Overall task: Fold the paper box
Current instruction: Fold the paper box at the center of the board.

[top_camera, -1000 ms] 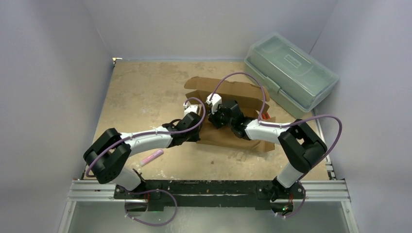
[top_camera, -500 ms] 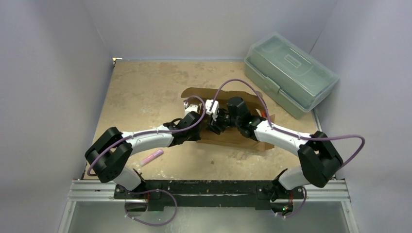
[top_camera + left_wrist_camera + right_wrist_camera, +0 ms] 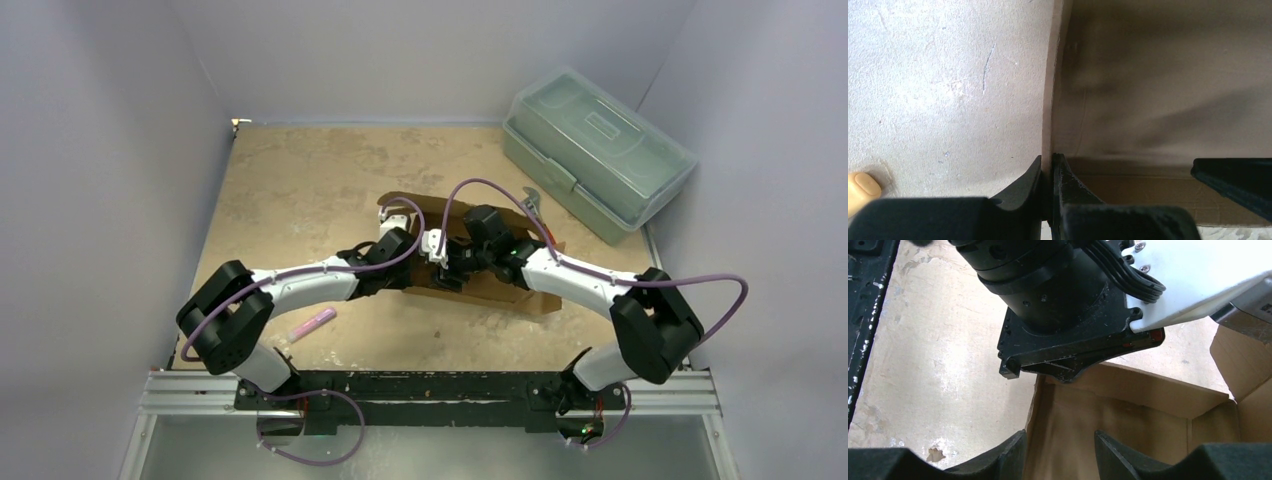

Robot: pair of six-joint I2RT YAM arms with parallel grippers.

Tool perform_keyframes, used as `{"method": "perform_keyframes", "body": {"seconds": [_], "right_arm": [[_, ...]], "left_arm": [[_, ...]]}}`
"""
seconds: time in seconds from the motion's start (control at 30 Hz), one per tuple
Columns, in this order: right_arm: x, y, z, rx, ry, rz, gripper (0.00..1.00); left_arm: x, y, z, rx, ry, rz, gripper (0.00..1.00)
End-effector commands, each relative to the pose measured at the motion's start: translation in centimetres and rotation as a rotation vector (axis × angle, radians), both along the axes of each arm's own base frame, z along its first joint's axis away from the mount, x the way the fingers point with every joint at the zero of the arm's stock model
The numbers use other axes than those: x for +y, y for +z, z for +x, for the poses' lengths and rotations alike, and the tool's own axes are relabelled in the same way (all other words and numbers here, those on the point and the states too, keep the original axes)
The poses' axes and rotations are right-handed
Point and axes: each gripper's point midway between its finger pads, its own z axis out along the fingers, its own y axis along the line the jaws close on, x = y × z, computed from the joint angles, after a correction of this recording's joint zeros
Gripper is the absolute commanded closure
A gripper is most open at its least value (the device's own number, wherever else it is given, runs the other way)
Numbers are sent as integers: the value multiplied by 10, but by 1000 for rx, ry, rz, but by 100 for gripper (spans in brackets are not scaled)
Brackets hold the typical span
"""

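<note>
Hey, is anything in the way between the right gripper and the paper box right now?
Nothing visible. The right gripper is open, its fingers sitting right at the side wall of the paper box with bare cardboard between them. The left gripper pinches the cardboard edge just ahead, beside the path rather than across it.
</note>
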Motion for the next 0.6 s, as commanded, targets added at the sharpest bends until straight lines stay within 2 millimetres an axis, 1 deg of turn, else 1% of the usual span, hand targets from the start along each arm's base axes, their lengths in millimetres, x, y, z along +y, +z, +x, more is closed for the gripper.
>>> {"method": "perform_keyframes", "body": {"seconds": [0.0, 0.1, 0.17, 0.23, 0.33, 0.4, 0.43, 0.5, 0.57], "right_arm": [[1, -25, -19, -12, 80, -119, 47], [3, -37, -30, -18, 127, -178, 51], [3, -43, -35, -22, 154, -215, 51], [3, -44, -40, -22, 176, -227, 51], [2, -43, -39, -29, 172, -231, 49], [3, -38, -36, -11, 153, -211, 46], [4, -29, -34, 28, 151, -168, 44], [-4, -14, -26, 100, 120, -99, 43], [-13, -3, -20, 88, 108, -63, 40]], "left_arm": [[-12, 13, 10, -32, -19, -6, 97], [-12, 13, 10, -34, -17, 0, 97], [-11, 13, 11, -36, -11, 1, 97], [-10, 14, 11, -39, -7, 0, 97], [-10, 14, 12, -42, -3, -2, 97], [-11, 15, 12, -45, -3, -6, 97], [-10, 15, 12, -47, -3, -8, 97], [-9, 16, 11, -52, -3, -13, 98], [-7, 14, 9, -55, -3, -15, 99]]}}
